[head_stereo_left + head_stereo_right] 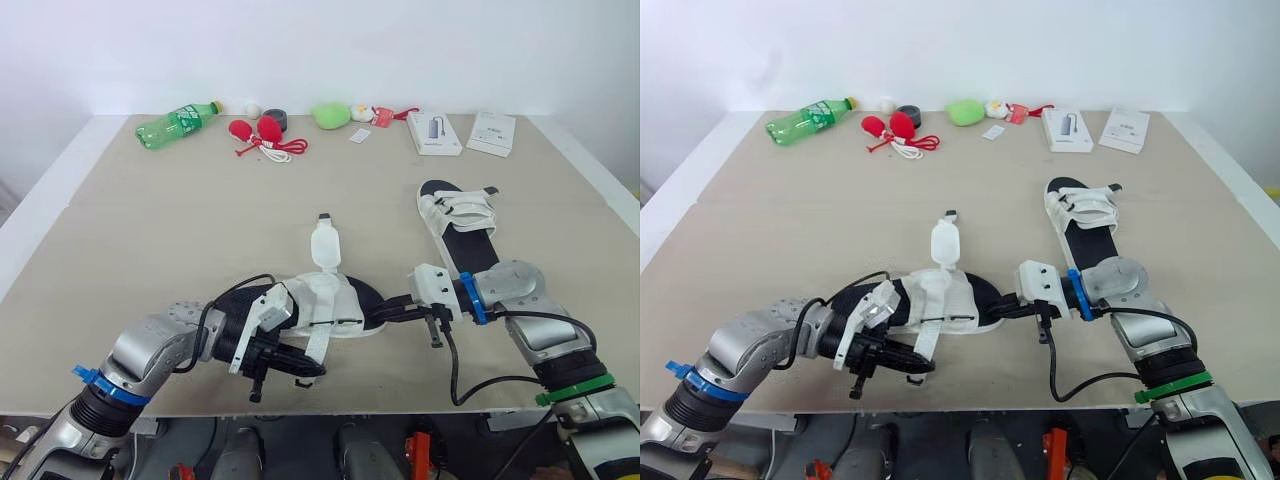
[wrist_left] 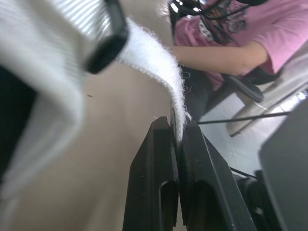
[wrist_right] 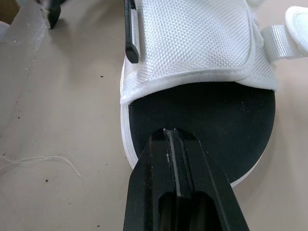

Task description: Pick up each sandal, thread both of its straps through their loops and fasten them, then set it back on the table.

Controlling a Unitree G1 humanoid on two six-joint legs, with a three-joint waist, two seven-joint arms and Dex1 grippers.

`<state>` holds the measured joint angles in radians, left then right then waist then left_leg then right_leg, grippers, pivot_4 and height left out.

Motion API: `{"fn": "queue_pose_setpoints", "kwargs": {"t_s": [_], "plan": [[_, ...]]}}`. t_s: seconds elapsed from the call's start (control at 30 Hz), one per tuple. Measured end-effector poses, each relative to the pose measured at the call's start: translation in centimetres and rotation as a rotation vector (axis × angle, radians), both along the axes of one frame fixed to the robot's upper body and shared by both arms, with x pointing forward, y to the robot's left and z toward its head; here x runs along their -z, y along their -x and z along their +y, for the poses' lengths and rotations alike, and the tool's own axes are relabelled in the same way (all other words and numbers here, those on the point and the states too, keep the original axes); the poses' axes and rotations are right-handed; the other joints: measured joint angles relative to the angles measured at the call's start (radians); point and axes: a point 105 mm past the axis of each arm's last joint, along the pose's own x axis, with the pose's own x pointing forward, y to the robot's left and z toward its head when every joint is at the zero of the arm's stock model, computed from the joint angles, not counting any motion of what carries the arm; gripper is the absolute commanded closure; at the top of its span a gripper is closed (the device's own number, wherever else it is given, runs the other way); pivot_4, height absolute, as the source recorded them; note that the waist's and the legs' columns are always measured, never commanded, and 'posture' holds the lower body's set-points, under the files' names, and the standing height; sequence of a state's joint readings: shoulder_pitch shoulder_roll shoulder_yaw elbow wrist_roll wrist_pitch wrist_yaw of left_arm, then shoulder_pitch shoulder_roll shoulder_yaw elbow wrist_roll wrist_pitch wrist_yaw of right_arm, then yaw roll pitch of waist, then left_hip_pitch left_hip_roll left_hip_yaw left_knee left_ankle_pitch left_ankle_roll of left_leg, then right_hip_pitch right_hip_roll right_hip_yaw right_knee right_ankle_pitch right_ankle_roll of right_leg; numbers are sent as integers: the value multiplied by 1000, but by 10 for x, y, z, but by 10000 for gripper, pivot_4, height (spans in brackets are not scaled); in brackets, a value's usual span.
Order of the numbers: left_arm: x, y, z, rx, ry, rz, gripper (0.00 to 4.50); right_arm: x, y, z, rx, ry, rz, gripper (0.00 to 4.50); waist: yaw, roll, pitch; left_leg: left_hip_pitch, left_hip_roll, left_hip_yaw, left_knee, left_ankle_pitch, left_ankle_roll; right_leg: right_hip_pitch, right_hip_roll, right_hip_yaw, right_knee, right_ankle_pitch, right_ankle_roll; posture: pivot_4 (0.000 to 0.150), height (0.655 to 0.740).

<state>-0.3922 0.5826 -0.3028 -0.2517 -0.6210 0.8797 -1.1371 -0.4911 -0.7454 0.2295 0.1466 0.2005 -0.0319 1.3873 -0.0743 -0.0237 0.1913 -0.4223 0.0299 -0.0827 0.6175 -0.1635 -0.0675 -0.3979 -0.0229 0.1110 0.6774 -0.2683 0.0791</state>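
Observation:
A white sandal with a black footbed (image 1: 335,300) lies near the table's front edge. One white strap (image 2: 159,67) runs out through a black loop (image 2: 108,43), and my left gripper (image 1: 312,368) is shut on that strap's end. Its other strap (image 1: 326,245) sticks up toward the far side. At the sandal's toe end my right gripper (image 3: 171,132) is shut, with its tips on the black footbed (image 3: 216,125) and nothing between the fingers. The second sandal (image 1: 460,225) lies to the right, its straps folded across it.
Along the far edge lie a green bottle (image 1: 175,122), red items with a cord (image 1: 262,130), a green object (image 1: 331,115) and two white boxes (image 1: 435,132). A person in a pink top (image 2: 250,33) sits beyond the table's front edge.

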Motion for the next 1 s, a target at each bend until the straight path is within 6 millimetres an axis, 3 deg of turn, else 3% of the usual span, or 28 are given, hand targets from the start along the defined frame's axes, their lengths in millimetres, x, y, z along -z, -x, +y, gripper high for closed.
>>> {"fn": "queue_pose_setpoints", "kwargs": {"t_s": [0.3, 0.5, 1.0], "plan": [[-11, -44, 4, -80, -14, -146, 44099, 1, 1, 2, -13, -1, -3, 45000, 0, 0, 0, 0, 0, 0, 0, 0, 0, 0, 0, 0, 0, 3, 4, 1500, 7400], [-11, -56, 1, -104, 3, -198, 44099, 1, 1, 2, -12, -1, -3, 45000, 0, 0, 0, 0, 0, 0, 0, 0, 0, 0, 0, 0, 0, 3, 5, 1500, 7400], [-17, -39, 14, -107, 24, -200, 44099, 1, 1, 2, -13, -1, -3, 45000, 0, 0, 0, 0, 0, 0, 0, 0, 0, 0, 0, 0, 0, 3, 4, 1500, 7400]]}}
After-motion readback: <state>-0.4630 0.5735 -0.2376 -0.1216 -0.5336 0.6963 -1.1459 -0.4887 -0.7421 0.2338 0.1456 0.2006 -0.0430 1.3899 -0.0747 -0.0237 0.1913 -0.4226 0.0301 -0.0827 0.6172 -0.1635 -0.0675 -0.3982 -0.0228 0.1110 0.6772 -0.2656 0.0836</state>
